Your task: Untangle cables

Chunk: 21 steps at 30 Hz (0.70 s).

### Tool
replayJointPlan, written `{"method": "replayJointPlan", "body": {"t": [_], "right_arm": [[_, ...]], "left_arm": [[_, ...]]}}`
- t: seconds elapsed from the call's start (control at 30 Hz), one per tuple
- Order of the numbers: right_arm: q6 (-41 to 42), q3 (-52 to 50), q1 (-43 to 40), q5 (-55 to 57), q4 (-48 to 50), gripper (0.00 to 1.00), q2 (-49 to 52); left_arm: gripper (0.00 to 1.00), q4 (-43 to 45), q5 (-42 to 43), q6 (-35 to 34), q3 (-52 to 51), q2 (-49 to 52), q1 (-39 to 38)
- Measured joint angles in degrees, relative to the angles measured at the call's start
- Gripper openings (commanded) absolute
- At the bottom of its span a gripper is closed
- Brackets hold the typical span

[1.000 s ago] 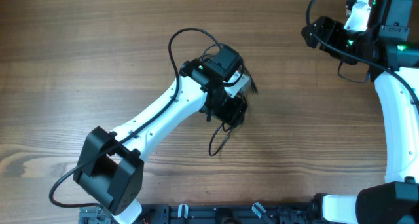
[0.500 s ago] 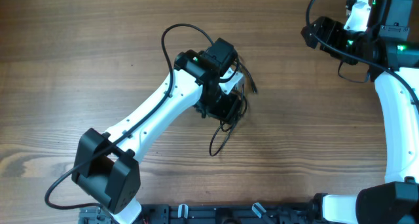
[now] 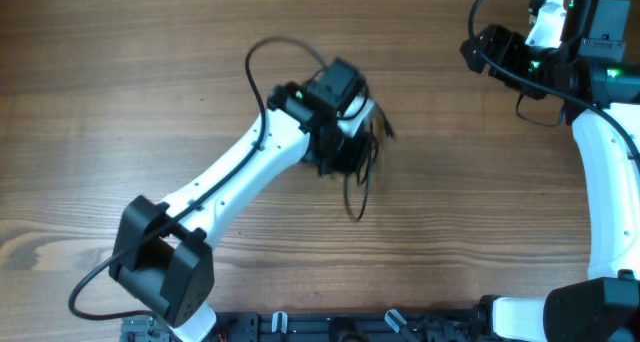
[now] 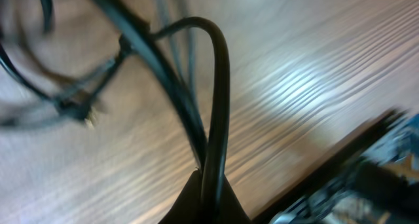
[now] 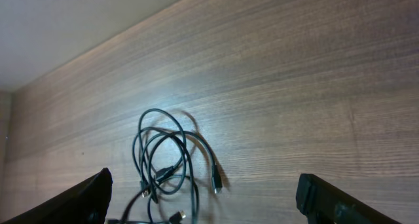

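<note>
In the overhead view my left gripper sits over the cables at the middle of the table, and one thin black loop trails from it toward the front. The left wrist view shows this gripper shut on a black cable that loops up from between its fingers. Blurred strands and a small plug end lie behind it. My right gripper is at the far right corner, open. Between its wide-apart fingers the right wrist view shows a coil of thin black cables with plug ends on the wood.
The wooden table stretches to the left and front. My left arm's own thicker black wire arcs behind its wrist. A dark rail runs along the front edge between the arm bases.
My left gripper has closed on a cable. The loose loop in front of it has been pulled right and back toward the gripper. The right arm has stayed still.
</note>
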Motion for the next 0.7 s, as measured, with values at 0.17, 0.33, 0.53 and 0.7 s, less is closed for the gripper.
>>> {"method": "replayJointPlan", "body": {"t": [0.17,0.33,0.53,0.7], "right_arm": [[0.3,0.0,0.0,0.2,-0.1,0.94,0.0],[0.3,0.0,0.0,0.2,-0.7,0.94,0.0],[0.3,0.0,0.0,0.2,-0.7,0.94,0.0],[0.3,0.0,0.0,-0.6,-0.9,0.94,0.0]], "left_arm": [[0.04,0.1,0.2,-0.8,24.2,-1.0,0.5],[0.04,3.0,0.2,-1.3,35.8,-2.2,3.1],[0.04,10.8,0.8,-7.0,36.3,-2.3,7.4],[0.04,26.8,6.6,-14.1,36.3,-2.3,10.6]]}}
